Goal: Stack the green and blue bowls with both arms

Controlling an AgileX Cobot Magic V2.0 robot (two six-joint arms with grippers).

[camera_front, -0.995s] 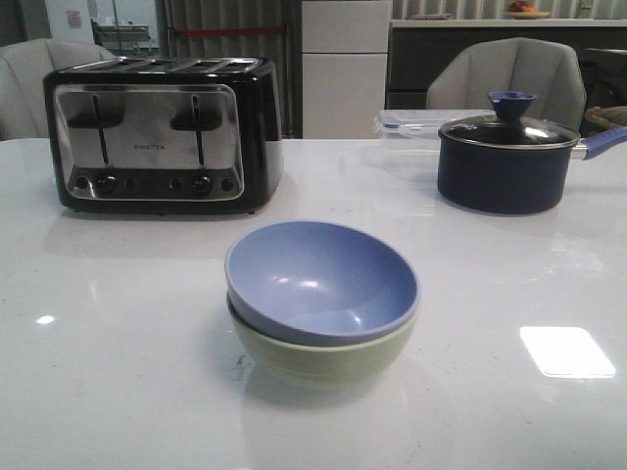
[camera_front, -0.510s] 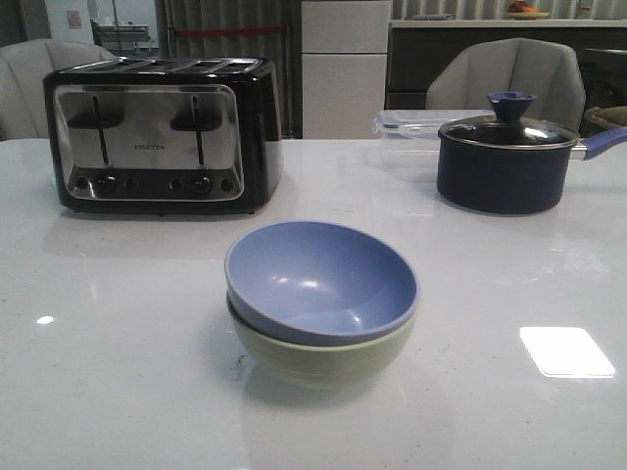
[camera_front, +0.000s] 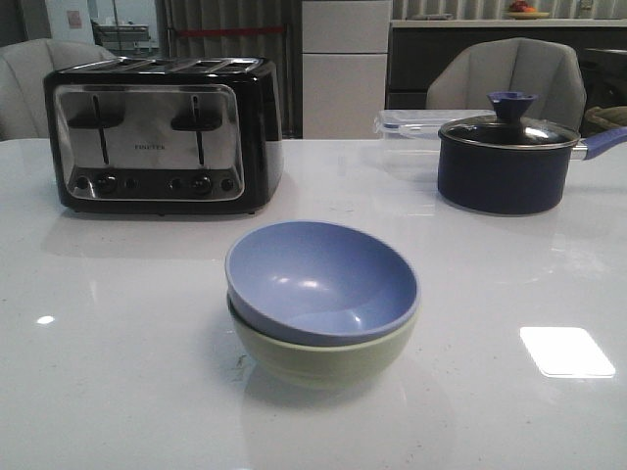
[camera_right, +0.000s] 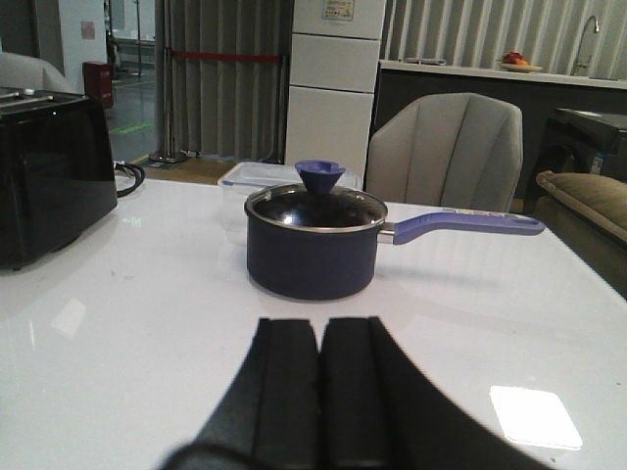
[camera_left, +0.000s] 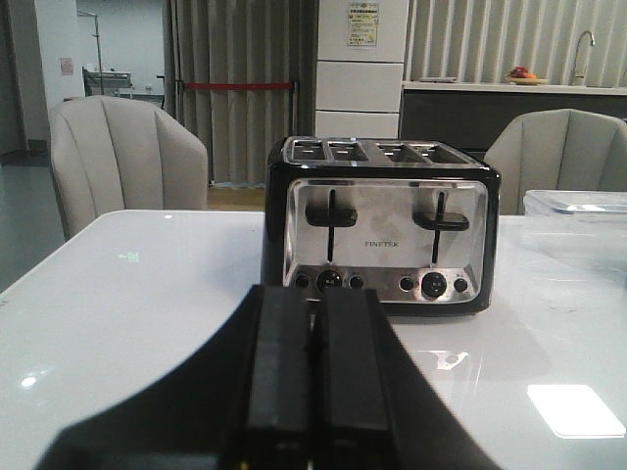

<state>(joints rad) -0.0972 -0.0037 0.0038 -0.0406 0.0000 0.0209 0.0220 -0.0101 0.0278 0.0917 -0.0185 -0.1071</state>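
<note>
The periwinkle blue bowl (camera_front: 321, 279) sits nested inside the pale green bowl (camera_front: 323, 358) at the middle of the white table, slightly tilted. Neither arm shows in the front view. My left gripper (camera_left: 313, 294) is shut and empty; it faces the toaster and no bowl shows in its view. My right gripper (camera_right: 319, 325) is shut and empty; it faces the navy pot and no bowl shows in its view.
A black-and-chrome toaster (camera_front: 162, 132) stands at the back left, also in the left wrist view (camera_left: 382, 225). A dark navy lidded pot (camera_front: 505, 157) with a handle stands at the back right, also in the right wrist view (camera_right: 313, 245), with a clear plastic container (camera_front: 411, 127) behind it.
</note>
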